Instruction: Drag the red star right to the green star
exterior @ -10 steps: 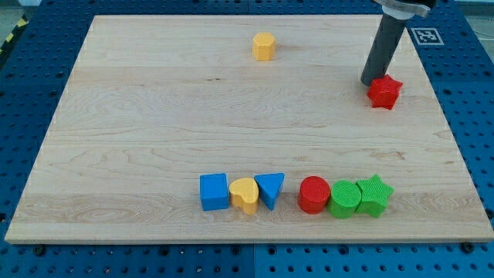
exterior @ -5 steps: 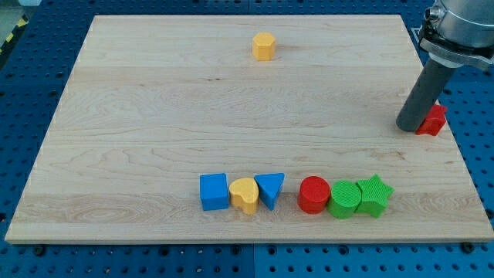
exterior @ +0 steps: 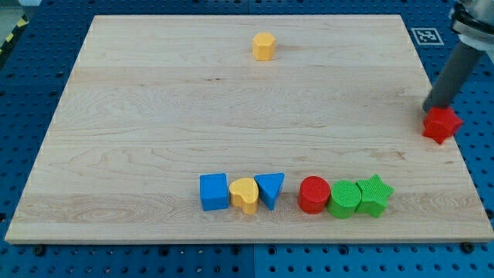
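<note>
my tip (exterior: 434, 107) sits at the far right of the wooden bench (exterior: 154, 116), touching the upper side of the red star (exterior: 441, 124), which lies at the bench's right edge, partly over it. there are no fingers on this rig, only the dark rod, so nothing is gripped; the tip just rests against the star.

the green star (exterior: 375, 195) is well apart from the red star, toward the view's bottom and a little left. it ends a row along the bottom: blue square (exterior: 214, 191), yellow heart (exterior: 245, 194), blue triangle (exterior: 269, 189), then a small gap, red cylinder (exterior: 314, 194), green cylinder (exterior: 344, 199) and the green star, the last three touching.

a yellow block (exterior: 264, 46), roughly hexagonal, stands alone near the view's top.

a black-and-white square marker (exterior: 426, 35) lies on the blue pegboard beyond the top right corner; it carries a pattern, no readable writing.
</note>
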